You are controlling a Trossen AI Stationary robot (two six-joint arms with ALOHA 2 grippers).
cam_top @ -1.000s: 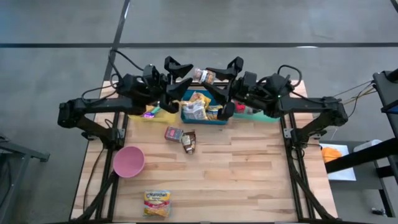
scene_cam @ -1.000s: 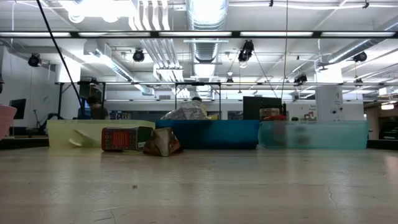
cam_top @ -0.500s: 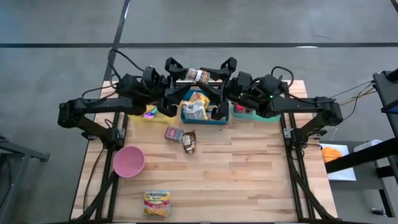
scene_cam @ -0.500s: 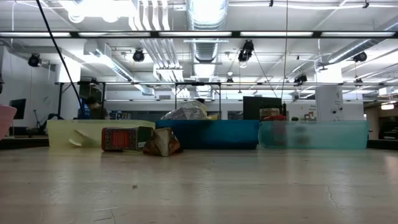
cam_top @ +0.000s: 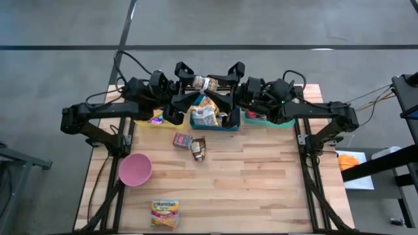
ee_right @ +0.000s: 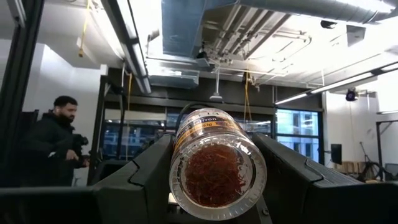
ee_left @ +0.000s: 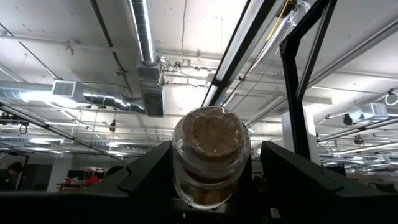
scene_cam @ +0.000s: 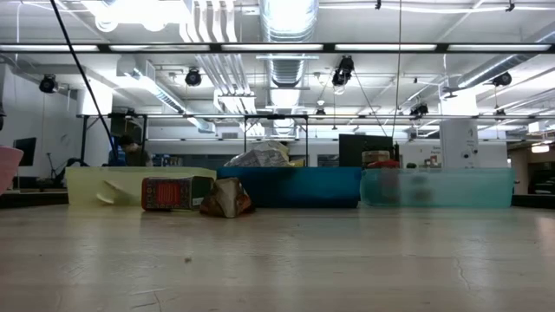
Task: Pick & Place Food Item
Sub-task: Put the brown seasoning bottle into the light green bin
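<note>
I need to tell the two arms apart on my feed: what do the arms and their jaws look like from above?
Both are alike: the left arm and right arm are dark, jointed, tubular links with black cables looping off the wrists. The left gripper and right gripper end in black, angular jaws. A small green light shows on the right arm's wrist housing. No other markings are readable.

The jar (ee_right: 217, 163) in the right wrist view carries a yellow label band with dark lettering that seems to end in "ron", but the full word cannot be made out. The print on the yellow packet (cam_top: 164, 213) and the red box (scene_cam: 176, 192) on the counter (cam_top: 261, 183) is too small to read.
</note>
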